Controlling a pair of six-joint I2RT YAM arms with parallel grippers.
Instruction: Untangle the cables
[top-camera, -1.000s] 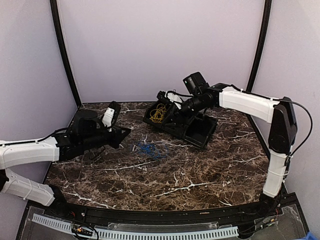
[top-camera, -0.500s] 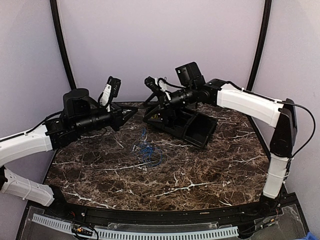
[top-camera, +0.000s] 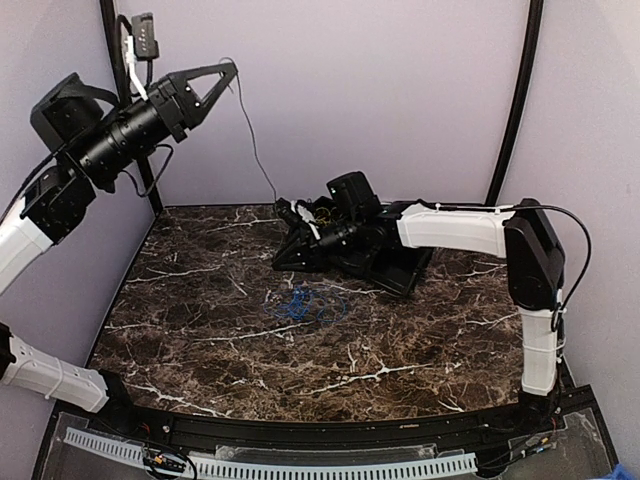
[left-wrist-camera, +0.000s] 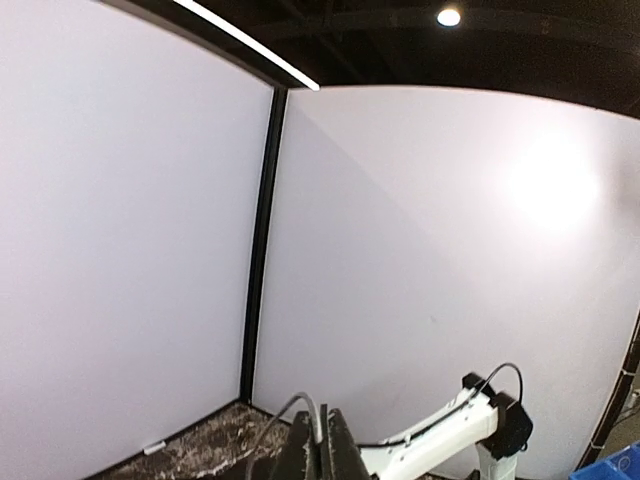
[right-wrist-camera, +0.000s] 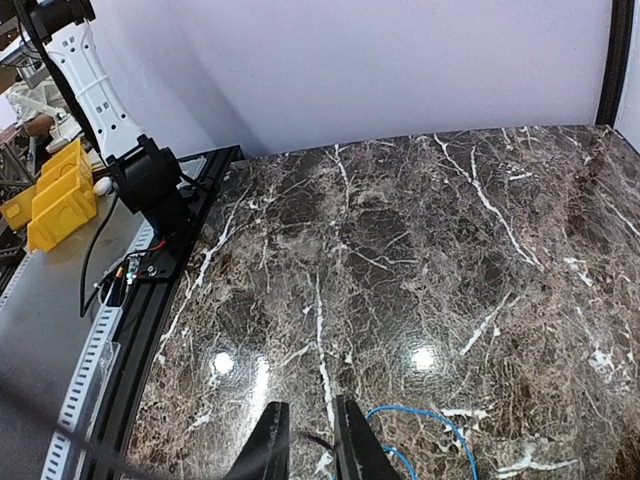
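Left end effector (top-camera: 230, 68) has risen high, clamped on a thin dark strand (top-camera: 252, 140) (colour unclear); right end effector (right-wrist-camera: 310, 440), narrowly parted, hovers by the loose blue wire coil (top-camera: 305, 303) on the marble tabletop (top-camera: 400, 350).

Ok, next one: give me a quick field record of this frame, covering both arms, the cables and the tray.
left arm: high by the left wall; left fingers shut on a thin dark wire strand
strand: slopes down from the left fingers toward the black plastic tray; colour unclear
right arm: low at the tray's left end; right fingers narrowly apart, grip unclear
blue cable: loose coil of thin blue wire on the brown marble table, in front of the tray
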